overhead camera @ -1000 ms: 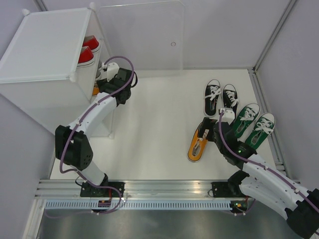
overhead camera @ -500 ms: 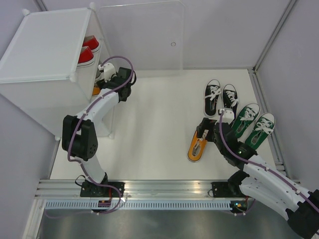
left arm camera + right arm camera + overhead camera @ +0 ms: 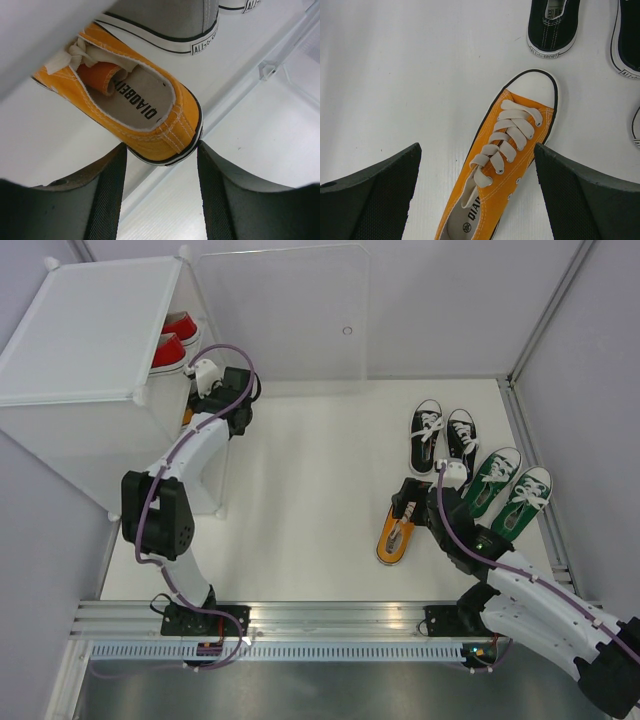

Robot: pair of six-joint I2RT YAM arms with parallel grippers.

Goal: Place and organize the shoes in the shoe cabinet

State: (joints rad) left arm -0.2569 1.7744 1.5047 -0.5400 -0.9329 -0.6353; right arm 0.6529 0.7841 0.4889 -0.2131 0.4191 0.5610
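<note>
Left hand (image 3: 161, 150) brackets heel of orange sneaker (image 3: 135, 100) just ahead on shoe cabinet (image 3: 240, 60) shelf; can't tell if pinching. Best bet: nudge it straight, beside grey sneaker (image 3: 170, 15) beyond. Right hand (image 3: 477, 150), wide open, hovers w/ orange mate (image 3: 512, 145) directly below on desk (image 3: 395, 75).

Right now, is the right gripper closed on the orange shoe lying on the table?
No, the right gripper stands wide open, one finger on either side of the orange shoe.
</note>
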